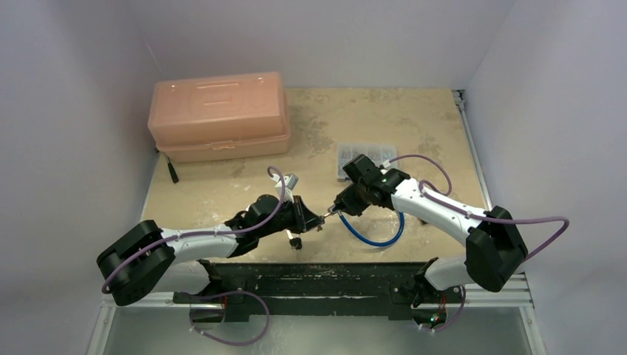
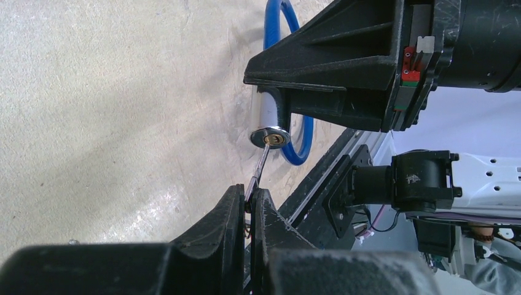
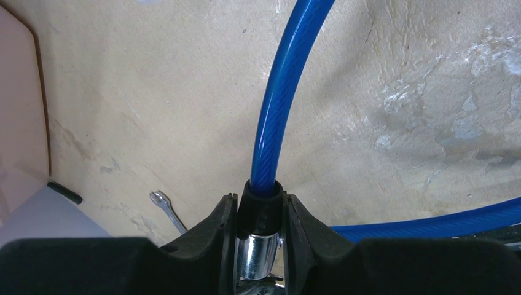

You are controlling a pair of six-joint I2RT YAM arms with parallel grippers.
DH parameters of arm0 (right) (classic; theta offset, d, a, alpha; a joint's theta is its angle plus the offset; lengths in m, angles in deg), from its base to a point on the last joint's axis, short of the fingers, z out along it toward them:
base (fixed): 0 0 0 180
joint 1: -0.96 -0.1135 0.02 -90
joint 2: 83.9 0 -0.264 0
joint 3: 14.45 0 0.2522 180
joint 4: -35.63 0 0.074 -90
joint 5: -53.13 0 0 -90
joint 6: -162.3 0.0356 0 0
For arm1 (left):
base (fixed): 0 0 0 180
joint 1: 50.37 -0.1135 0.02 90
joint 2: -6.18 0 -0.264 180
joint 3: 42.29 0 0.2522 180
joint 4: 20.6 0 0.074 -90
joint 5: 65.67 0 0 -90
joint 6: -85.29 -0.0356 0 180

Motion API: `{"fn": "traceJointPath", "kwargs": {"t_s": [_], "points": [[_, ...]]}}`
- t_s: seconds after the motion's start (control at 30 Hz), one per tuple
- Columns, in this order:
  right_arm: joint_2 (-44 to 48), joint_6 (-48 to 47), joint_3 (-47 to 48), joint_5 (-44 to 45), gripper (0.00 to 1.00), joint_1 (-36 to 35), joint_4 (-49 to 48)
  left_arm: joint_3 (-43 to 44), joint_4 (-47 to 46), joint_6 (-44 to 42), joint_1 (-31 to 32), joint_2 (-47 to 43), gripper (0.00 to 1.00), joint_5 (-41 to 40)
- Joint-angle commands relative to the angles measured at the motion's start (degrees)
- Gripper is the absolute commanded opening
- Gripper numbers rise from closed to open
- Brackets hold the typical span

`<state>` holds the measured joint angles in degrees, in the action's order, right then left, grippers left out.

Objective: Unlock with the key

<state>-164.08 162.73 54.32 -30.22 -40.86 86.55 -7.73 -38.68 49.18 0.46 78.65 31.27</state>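
Left gripper point(image 2: 247, 206) pinches slim silver key point(image 2: 260, 167), tip in chrome lock cylinder point(image 2: 270, 136) at 12 o'clock; right gripper point(image 3: 259, 204) clamps it. Likely slippery: you twist gently.

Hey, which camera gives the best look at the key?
The left wrist view: the key runs from the left hand up to the keyhole, its tip right at the opening. In the top external view it is too small to make out. The right wrist view shows only the lock body and blue cable, no key.
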Motion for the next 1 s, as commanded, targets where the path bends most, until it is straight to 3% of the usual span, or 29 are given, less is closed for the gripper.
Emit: {"fn": "traceJointPath", "kwargs": {"t_s": [0.0,0.4,0.97], "points": [[1.2,1.32,-0.28,-1.69,0.0,-0.52,-1.09,2.67,-3.15,-0.79,0.34,-1.35,0.0,-1.97],[1.43,1.67,-0.95,-1.81,0.0,-0.55,-1.65,2.19,-1.8,-0.82,0.38,-3.37,0.0,-4.04],[1.11,1.76,-0.78,-3.48,0.0,-0.55,-3.05,3.01,-3.19,-0.25,0.46,0.77,0.0,-3.92]]}}
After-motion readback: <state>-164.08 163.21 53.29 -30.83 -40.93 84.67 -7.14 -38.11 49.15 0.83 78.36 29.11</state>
